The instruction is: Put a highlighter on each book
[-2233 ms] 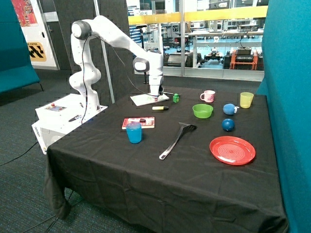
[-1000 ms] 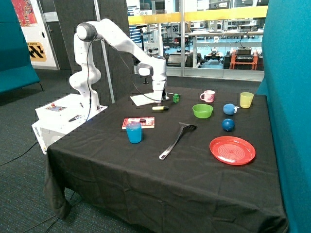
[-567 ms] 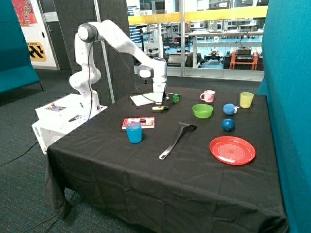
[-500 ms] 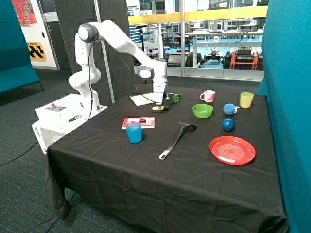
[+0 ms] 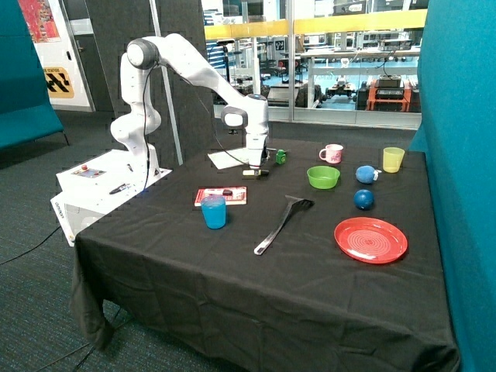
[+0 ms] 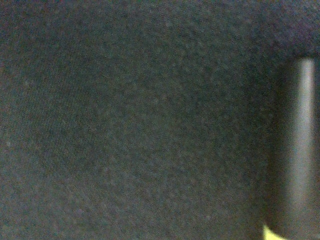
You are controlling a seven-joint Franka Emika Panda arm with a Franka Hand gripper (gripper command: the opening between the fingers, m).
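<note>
The white book (image 5: 226, 160) lies at the back of the black table, with nothing on it that I can see. The red book (image 5: 221, 196) lies nearer the front with a dark highlighter (image 5: 227, 191) on its cover. A yellow highlighter (image 5: 251, 173) with a dark end lies on the cloth beside the white book. My gripper (image 5: 256, 167) is down low right over it. The wrist view shows black cloth and a dark cylinder (image 6: 295, 150) with a bit of yellow (image 6: 272, 234) at its end. Whether the gripper holds the highlighter does not show.
A blue cup (image 5: 214, 211) stands in front of the red book. A green block (image 5: 280, 156), pink mug (image 5: 332, 153), green bowl (image 5: 323, 177), two blue balls (image 5: 363, 199), a yellow cup (image 5: 393, 159), black spatula (image 5: 279, 223) and red plate (image 5: 370, 239) are spread over the table.
My gripper has moved from above the white book sideways to the yellow highlighter and come down onto it. Nothing else has moved.
</note>
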